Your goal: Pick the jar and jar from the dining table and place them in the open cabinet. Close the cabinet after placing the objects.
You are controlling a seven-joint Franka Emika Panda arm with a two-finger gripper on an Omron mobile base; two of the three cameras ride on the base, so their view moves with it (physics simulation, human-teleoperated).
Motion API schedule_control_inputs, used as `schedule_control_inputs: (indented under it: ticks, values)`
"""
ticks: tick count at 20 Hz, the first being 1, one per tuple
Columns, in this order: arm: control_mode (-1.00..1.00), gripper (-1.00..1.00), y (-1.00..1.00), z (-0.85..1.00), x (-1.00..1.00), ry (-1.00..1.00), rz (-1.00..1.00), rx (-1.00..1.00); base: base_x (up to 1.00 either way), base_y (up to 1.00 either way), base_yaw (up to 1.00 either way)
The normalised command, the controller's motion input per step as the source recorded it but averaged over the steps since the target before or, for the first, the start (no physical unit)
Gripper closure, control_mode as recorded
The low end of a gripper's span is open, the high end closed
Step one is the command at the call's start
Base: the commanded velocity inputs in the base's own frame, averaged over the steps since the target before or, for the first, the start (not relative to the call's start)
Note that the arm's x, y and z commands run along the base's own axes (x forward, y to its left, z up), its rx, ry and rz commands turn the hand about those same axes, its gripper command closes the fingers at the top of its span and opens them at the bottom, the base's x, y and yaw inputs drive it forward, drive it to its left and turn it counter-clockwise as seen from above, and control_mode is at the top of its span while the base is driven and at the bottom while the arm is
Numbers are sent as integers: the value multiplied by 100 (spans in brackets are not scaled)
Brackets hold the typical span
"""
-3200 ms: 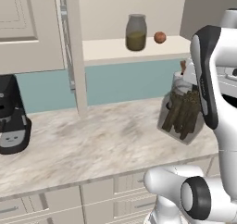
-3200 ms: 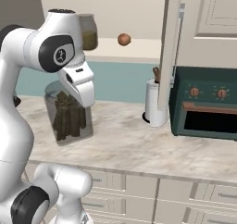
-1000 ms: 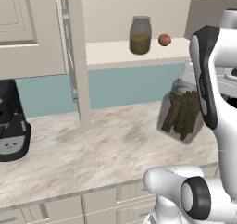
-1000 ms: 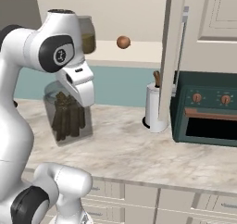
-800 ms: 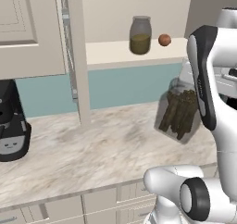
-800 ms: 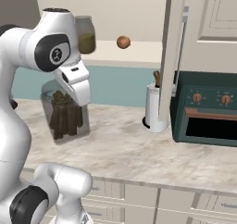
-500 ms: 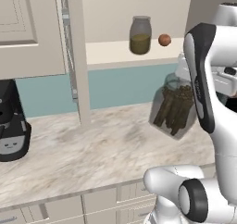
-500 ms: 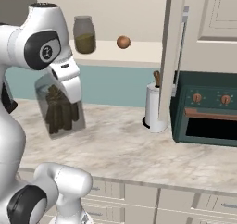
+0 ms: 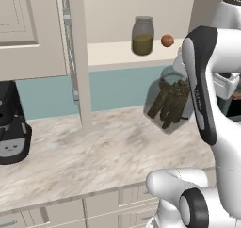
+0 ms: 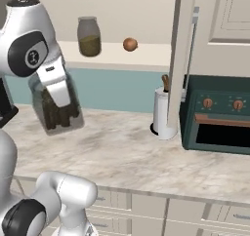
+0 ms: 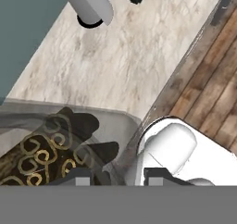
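The larger jar (image 9: 169,102) of dark brown sticks hangs tilted above the marbled counter (image 9: 94,151), with my gripper (image 10: 58,91) shut on it. This jar (image 10: 64,116) is below and in front of the open cabinet's cream shelf (image 9: 113,53). In the hand view it (image 11: 44,149) fills the lower left beside my gripper (image 11: 118,176). The small jar (image 9: 142,35) with olive-green contents stands upright on the shelf (image 10: 146,57); the same small jar (image 10: 89,36) has an orange-brown ball (image 10: 130,44) to its right. The dining table is out of view.
The cabinet doors stand open: one (image 9: 77,57) at the left, one (image 10: 184,49) at the right. A black coffee machine (image 9: 12,128) sits at the counter's left. A white canister (image 10: 163,113) and a dark green toaster oven (image 10: 219,115) stand at the right.
The arm has swung the larger jar to the left and slightly up, tilting it more. The small jar and ball on the shelf have not moved.
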Motion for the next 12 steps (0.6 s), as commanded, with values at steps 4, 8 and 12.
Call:
schedule_control_inputs:
  ticks: [4,8,12]
  values:
    - [-100,100,25,18,0,-7,-16,7,0,0,0]
    - [-100,100,17,15,0,-8,-16,10,0,0,0]
    - [-100,100,11,19,0,-7,-13,11,0,0,0]
